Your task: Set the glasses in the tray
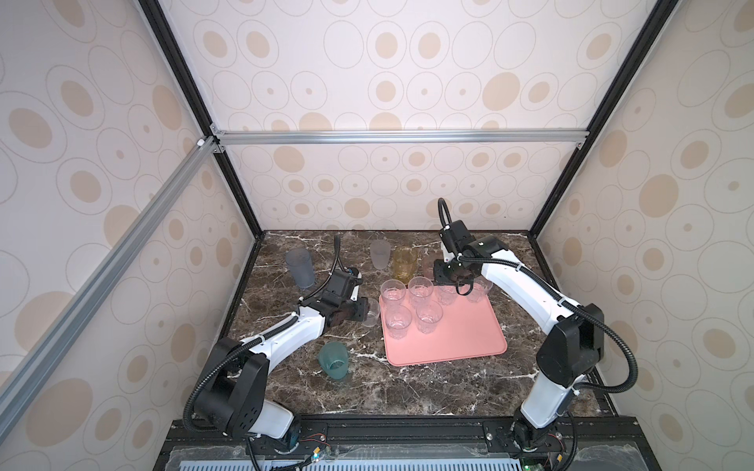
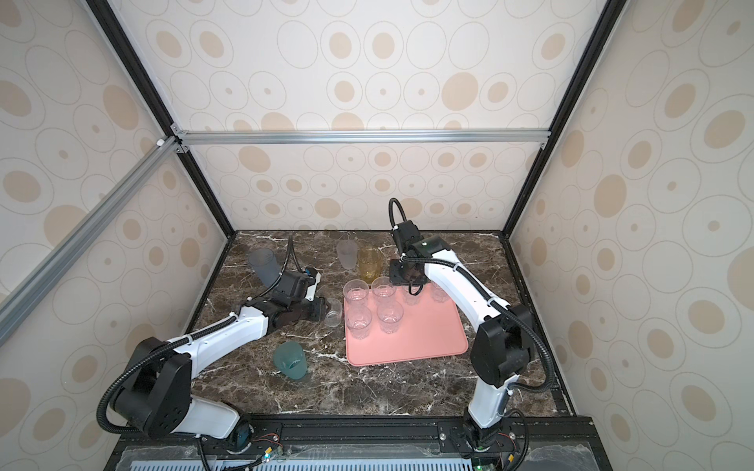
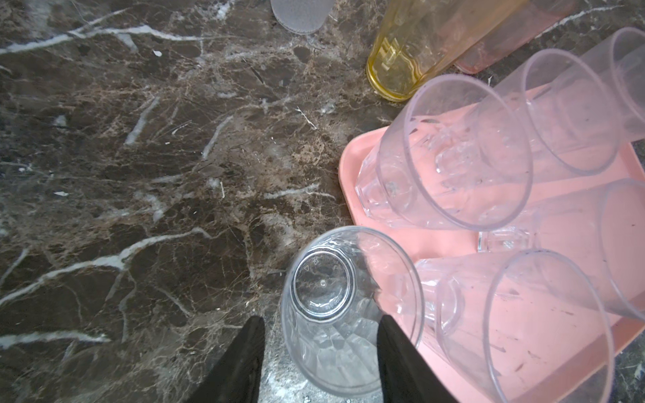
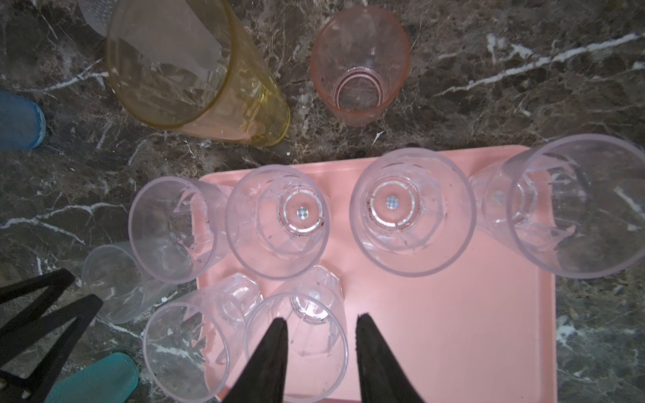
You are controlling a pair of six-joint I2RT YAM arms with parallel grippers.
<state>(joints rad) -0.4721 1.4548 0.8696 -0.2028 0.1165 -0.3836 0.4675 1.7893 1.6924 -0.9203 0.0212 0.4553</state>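
6 clear glasses [image 1: 393,293] on tray [image 1: 461,338]; 7th glass [image 1: 372,312] beside it, L pincer [image 3: 321,318] apart, astride; 5 other glasses [image 1: 404,263] pending; R pincer [image 4: 321,318] apart.

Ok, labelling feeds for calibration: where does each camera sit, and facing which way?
Top views: high in front, facing down toward the back wall; left arm, right arm, left tool, right tool.
Left wrist: on left arm, looking past its fingers at a clear glass beside the tray.
Right wrist: on right arm, looking down past its fingers onto the tray.
Shared: both wrist views show the amber glass.
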